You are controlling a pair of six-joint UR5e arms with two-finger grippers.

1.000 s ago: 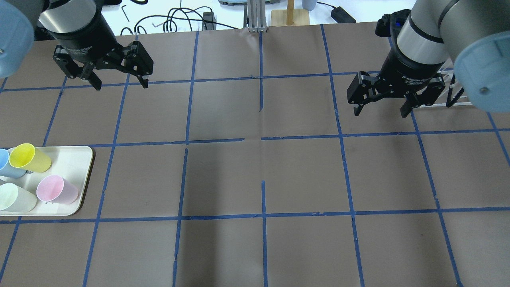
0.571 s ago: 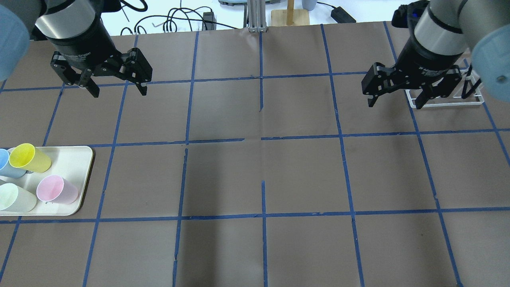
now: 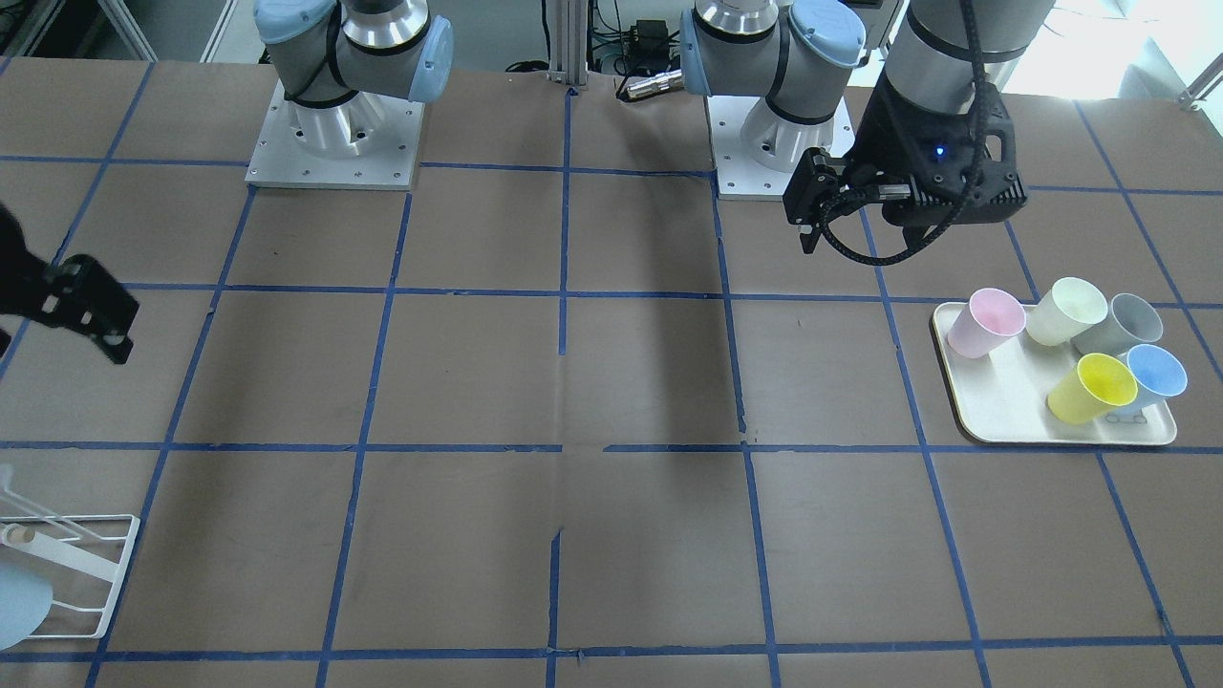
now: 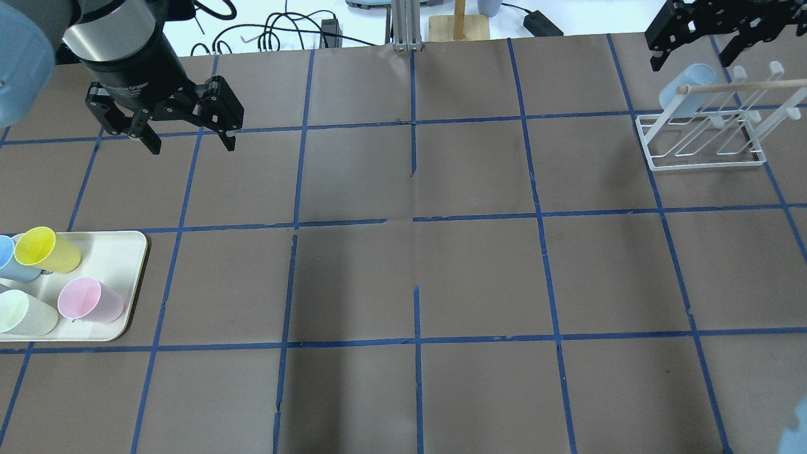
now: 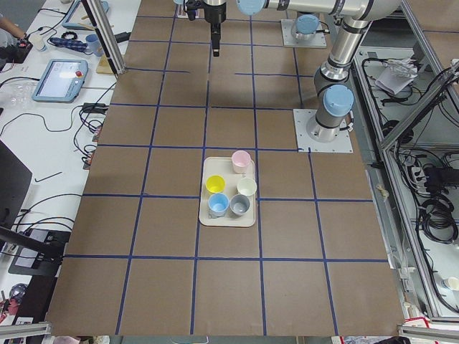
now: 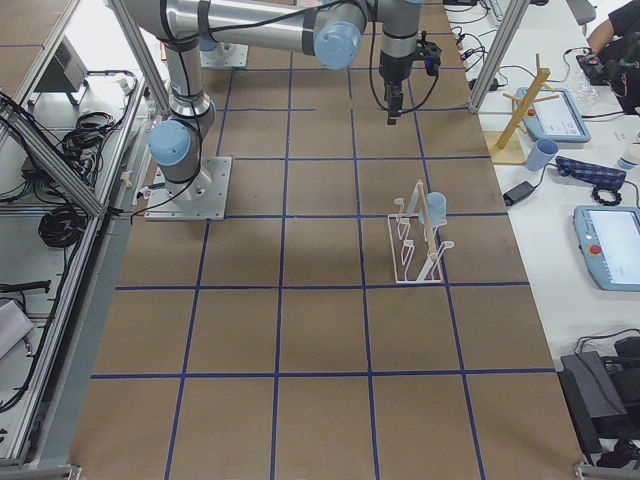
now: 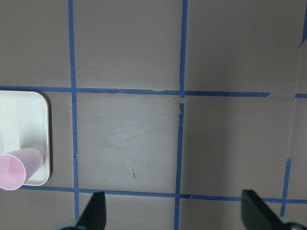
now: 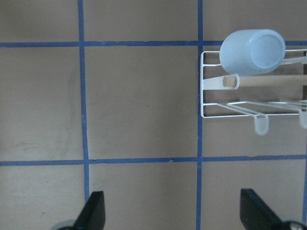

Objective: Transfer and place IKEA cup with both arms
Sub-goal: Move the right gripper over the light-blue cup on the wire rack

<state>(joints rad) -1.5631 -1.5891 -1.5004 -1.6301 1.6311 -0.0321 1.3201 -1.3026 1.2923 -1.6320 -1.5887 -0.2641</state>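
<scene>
Front-facing view: only a pale sliver of the IKEA cup (image 3: 19, 607) is seen, at the frame edge against the white wire rack (image 3: 69, 571). A tray (image 3: 994, 420) lies well apart from the rack, at the other end of the tabletop (image 3: 611, 382). Overhead view: the cup is shown inverted over one end of the rack. The right gripper (image 4: 693, 58) is held just beyond the rack, jaws wide and empty; the left gripper (image 4: 191, 146), likewise wide and empty, is held far from the rack. Left-side view: no rack is shown. Right-side view: the cup's perch on the rack is confirmed. Left wrist view: no rack is shown. Right wrist view: the closed base is seen end-on, a detail given nowhere else. The cup is judged light, stiff, smooth and slippery; a grasp across the tapered wall is favoured.
</scene>
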